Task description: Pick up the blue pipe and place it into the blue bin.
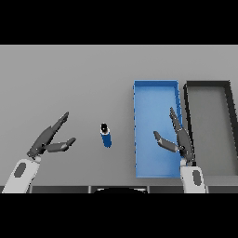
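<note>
The blue pipe (106, 135) is a short blue cylinder with a dark top end, resting on the grey table just left of the blue bin (155, 88). My right hand (180, 139) hovers over the bin's right side, fingers straight and thumb spread, holding nothing. My left hand (46, 139) is at the lower left, well left of the pipe, open too with its fingers pointing up and right. Neither hand touches the pipe.
A dark grey bin (208, 85) stands directly right of the blue bin, their walls nearly touching. The table's front edge runs just below both wrists.
</note>
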